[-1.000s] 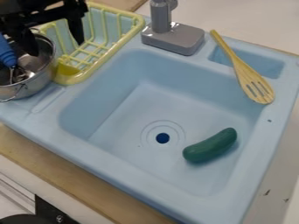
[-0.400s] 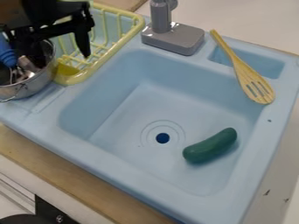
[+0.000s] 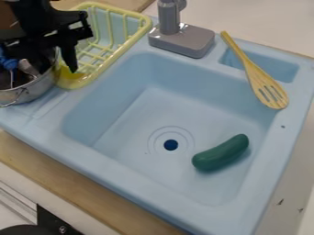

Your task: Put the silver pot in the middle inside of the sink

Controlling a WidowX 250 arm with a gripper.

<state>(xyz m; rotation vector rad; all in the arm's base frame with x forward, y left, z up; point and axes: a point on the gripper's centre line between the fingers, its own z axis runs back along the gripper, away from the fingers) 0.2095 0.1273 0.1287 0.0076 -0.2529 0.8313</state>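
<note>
At the upper left, my black gripper (image 3: 56,65) hangs over the right side of the silver pot (image 3: 34,93), its fingers spread. One finger (image 3: 69,57) is outside the pot's right wall, over the corner of the yellow rack; the other is over the pot's inside, its tip hard to make out. The pot stands upright on the sink's left ledge, holding a blue-handled whisk (image 3: 8,63) and another metal utensil. Its back is hidden by the gripper. The blue sink (image 3: 131,170) has a dark round drain in its basin.
A green cucumber (image 3: 221,153) lies in the basin, right of the drain. The yellow dish rack (image 3: 126,44) stands behind the pot. A grey faucet (image 3: 182,40) rises at the back edge, and a slotted wooden spatula (image 3: 264,83) rests across the back right corner.
The gripper first moved right and slightly down, then lower and a little left, down around the pot's right wall. A light-coloured utensil in the pot has come into view. The pot has stayed put.
</note>
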